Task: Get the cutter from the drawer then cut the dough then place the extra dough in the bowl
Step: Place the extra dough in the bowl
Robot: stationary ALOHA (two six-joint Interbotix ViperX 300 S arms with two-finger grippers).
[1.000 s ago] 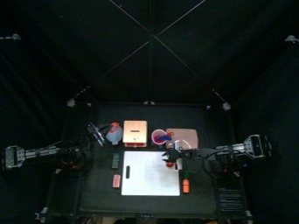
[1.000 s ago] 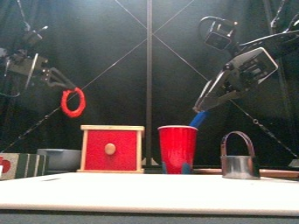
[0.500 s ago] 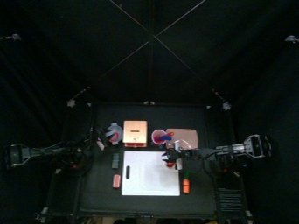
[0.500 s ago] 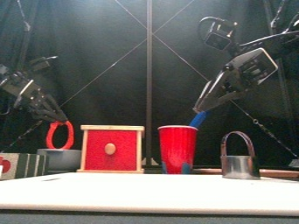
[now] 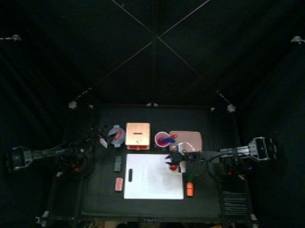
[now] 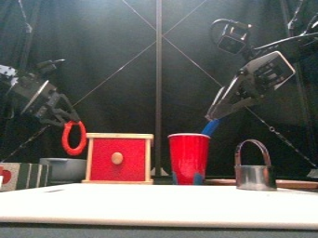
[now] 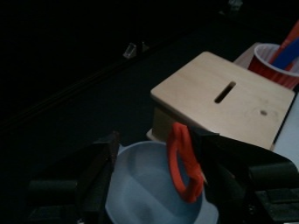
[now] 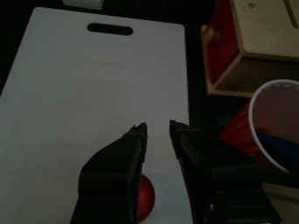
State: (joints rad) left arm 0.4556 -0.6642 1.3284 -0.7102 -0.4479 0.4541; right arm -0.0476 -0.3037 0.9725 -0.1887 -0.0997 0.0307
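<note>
On the pinkish board behind the white cutting board (image 5: 152, 176) stands the cutter (image 6: 254, 167). Beside the wooden box (image 6: 119, 158), over the blue-grey bowl (image 7: 146, 179), the open left tool (image 6: 62, 115) carries on one finger the red dough ring (image 7: 177, 157), which hangs on edge (long axis vertical). The right tool (image 8: 156, 131) has its jaws slightly apart and holds nothing.

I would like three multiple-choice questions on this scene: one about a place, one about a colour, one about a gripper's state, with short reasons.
1. Where is the red dough ring?
A. flat on the white cutting board
B. hanging above the blue-grey bowl
C. inside the wooden box

2. What colour is the toy knife sticking out of the red cup?
A. blue
B. green
C. yellow

3. How is the left gripper?
A. open and empty
B. out of view
C. open, with the red dough ring hanging on one finger

Answers: 1 B, the front view shows it over the bowl; 2 A, its shaft is blue; 3 C, its jaws are open and the ring hangs on one finger.
</note>
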